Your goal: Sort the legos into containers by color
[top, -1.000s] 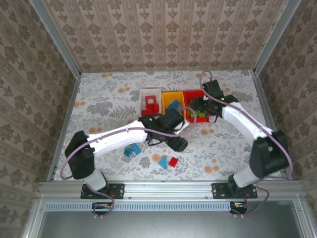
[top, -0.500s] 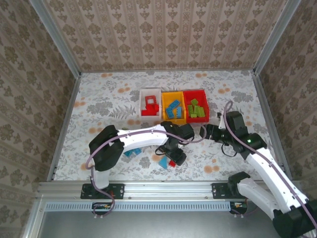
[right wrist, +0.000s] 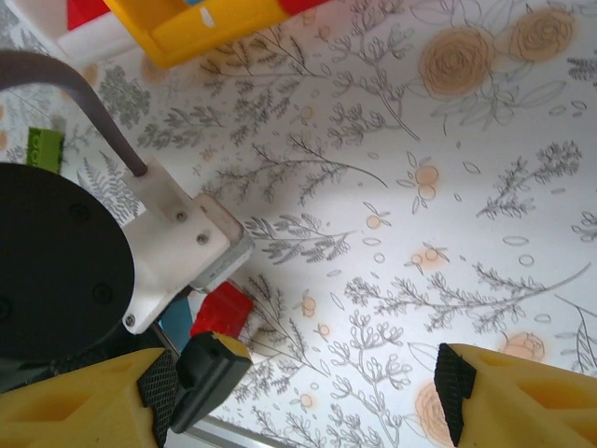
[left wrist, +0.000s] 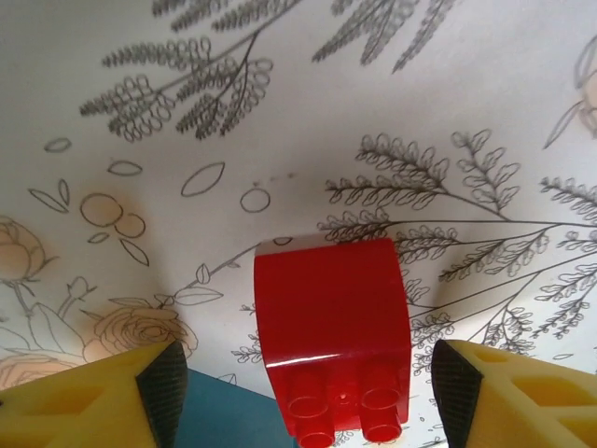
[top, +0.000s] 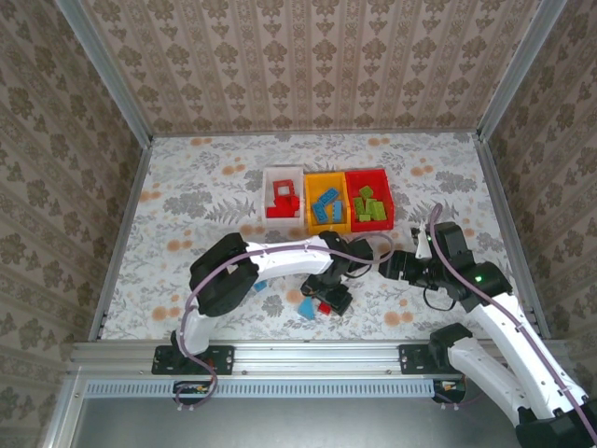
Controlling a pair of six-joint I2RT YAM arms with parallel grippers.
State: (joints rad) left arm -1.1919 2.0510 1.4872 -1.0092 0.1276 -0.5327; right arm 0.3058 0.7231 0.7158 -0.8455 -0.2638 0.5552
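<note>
Occlusion: left arm is covering most of the loose blue bricks, base-side of the yellow bin. Blue wedge is running off the left wrist view's bottom edge. Red brick is lying on the counter, base-side of the yellow bin, left fingers standing open either side, not touching. Right fingers are gaping, gripping nothing. White bin on its left is holding red bricks, yellow bin blue bricks, red bin on its right green bricks.
</note>
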